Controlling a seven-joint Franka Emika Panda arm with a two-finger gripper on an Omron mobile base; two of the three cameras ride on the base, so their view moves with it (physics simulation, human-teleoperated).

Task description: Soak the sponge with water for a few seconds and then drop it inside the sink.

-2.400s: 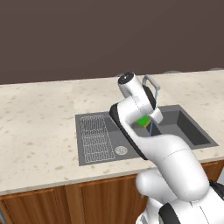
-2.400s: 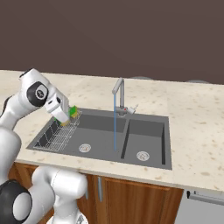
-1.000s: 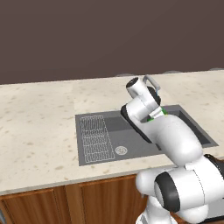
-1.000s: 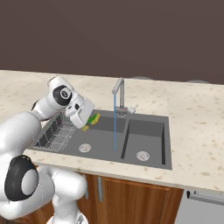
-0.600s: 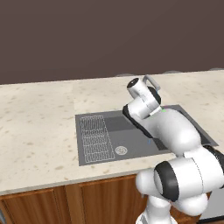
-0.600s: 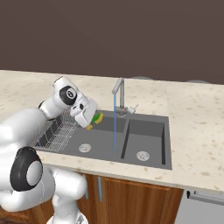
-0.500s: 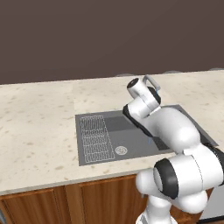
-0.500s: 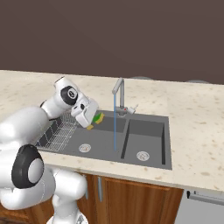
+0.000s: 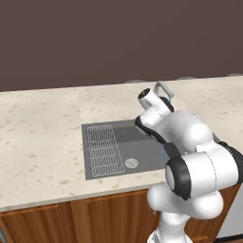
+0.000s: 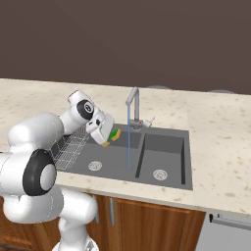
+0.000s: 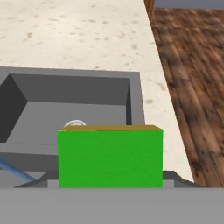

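In the right base view my gripper (image 10: 111,137) is shut on the sponge (image 10: 115,134), a small green block with a yellow-brown underside. It hangs above the large left basin of the dark grey sink (image 10: 162,131), just left of the water (image 10: 128,142). The water falls as a thin blue stream from the curved faucet (image 10: 132,104). In the hand view the sponge (image 11: 110,159) covers the fingertips. The water (image 11: 15,171) crosses the lower left corner there, and the sink (image 11: 70,94) lies beyond.
A ribbed wire drainboard (image 9: 102,149) takes up the sink's left end. Speckled beige counter (image 10: 215,127) surrounds the sink. The smaller right basin has a round drain (image 10: 160,174). Wooden floor (image 11: 188,65) shows past the counter edge in the hand view.
My gripper has carried the sponge a short way right toward the water stream, above the large basin. The grip on the sponge is unchanged.
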